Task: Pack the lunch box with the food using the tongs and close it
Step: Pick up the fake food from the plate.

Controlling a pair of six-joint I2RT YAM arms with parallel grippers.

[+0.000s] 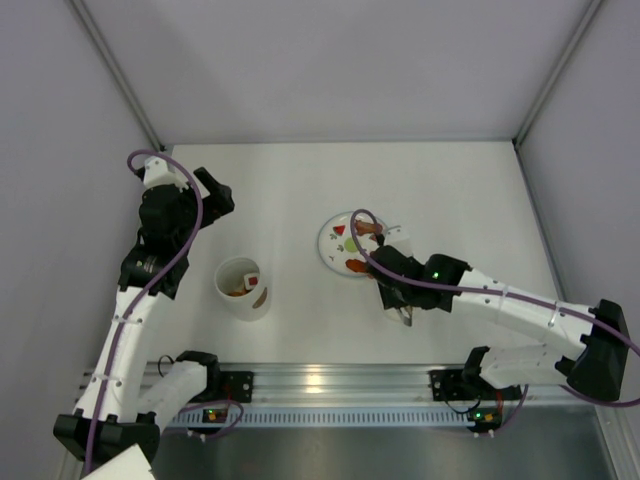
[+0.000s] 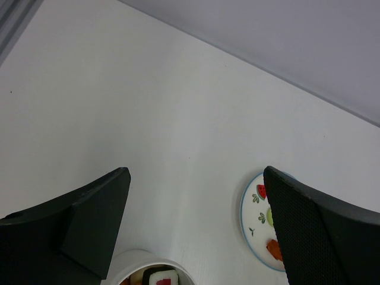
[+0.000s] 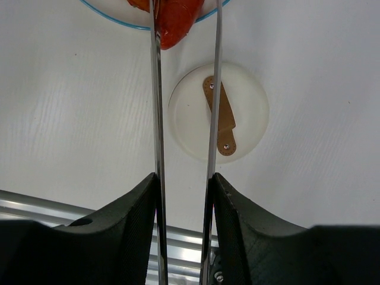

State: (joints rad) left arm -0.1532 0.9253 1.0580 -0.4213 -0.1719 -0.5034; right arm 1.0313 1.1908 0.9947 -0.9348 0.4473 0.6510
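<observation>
R gripper (image 3: 184, 184) nearest, clamped on tongs (image 3: 157, 119), tong arms apart. Tong tips apart, not yet pinching red-orange food piece (image 3: 175, 21) at rim of plate (image 3: 116, 19). Step, as I judge: picking piece for transfer. Next move needs steady squeeze, lift, carry left to lunch box (image 1: 240, 300), release over opening. Lunch box upright, open, few pieces inside, incl. white-red one (image 2: 160, 277). Lid (image 3: 249, 107) flat on table just beside plate. L gripper (image 2: 196, 172) wide, empty, near box
</observation>
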